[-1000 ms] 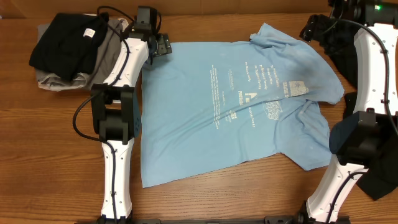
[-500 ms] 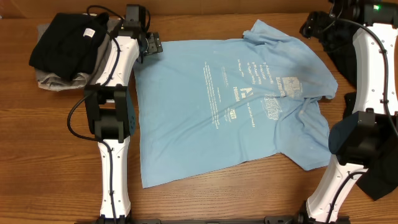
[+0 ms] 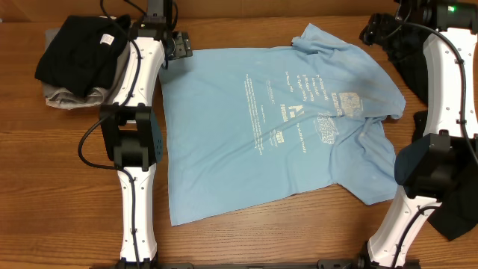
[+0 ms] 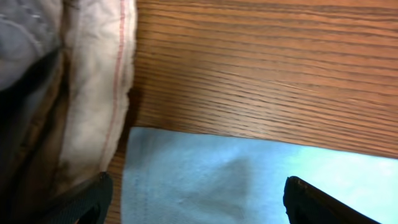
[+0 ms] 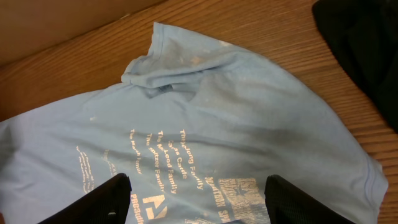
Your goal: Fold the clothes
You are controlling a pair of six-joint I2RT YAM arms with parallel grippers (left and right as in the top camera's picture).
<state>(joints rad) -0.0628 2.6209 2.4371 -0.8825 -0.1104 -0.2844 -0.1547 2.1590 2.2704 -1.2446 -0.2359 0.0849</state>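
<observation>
The light blue T-shirt (image 3: 276,127) with white print lies spread flat on the wooden table, collar toward the right. My left gripper (image 3: 177,46) hovers open at the shirt's far-left corner. In the left wrist view that corner (image 4: 249,180) lies flat on the wood below the wide-apart fingers, gripper (image 4: 199,208) holding nothing. My right gripper (image 3: 377,33) hangs open above the collar end; in the right wrist view the collar and print of the shirt (image 5: 236,112) lie below the open gripper (image 5: 199,199). Folded black and grey clothes (image 3: 78,56) are stacked at the far left.
The grey garment's edge (image 4: 93,93) of that stack lies just left of the left gripper. A black garment (image 5: 364,50) lies by the shirt's right sleeve, and more black cloth (image 3: 455,217) sits at the near right beside the right arm's base. The table's back edge runs just behind both grippers.
The left gripper moved left and toward the back edge, and the shirt's far-left corner shifted left with it during the first half second. The right arm has not moved.
</observation>
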